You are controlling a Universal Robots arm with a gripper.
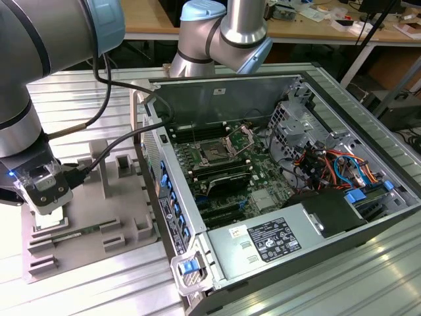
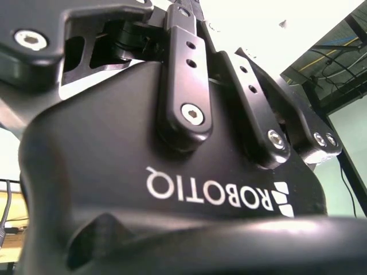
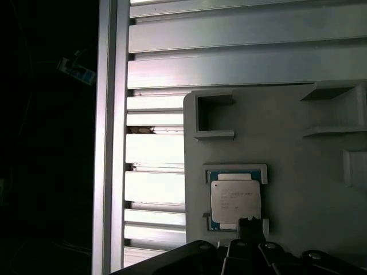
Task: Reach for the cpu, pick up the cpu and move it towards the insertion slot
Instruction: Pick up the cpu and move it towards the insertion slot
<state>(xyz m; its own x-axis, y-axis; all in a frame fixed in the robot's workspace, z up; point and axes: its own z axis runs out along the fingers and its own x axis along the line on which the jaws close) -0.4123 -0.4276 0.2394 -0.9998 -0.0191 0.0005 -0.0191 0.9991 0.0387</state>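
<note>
The pincer (image 1: 48, 205) hung low over the grey tray (image 1: 92, 210). The tray lay on the slatted metal desk (image 1: 72, 92), beside the open computer case (image 1: 217, 99) and toward the exterior view's left. Directly beneath the pincer, the cpu (image 3: 235, 199) lay flat with its silvery top up. It sat in a square recess near the tray's edge farthest from the case, with the desk's slats just beyond that edge. In the first wrist view part of the pincer overlapped the cpu's rim, but I could not tell whether the two touched. Nor could I tell how wide the pincer stood or whether it had hold of anything. The insertion slot (image 1: 214, 155) sat well apart from the cpu, on the green circuit board (image 1: 263, 178) inside the case. Its silver retention frame (image 1: 241, 137) was tilted up.
</note>
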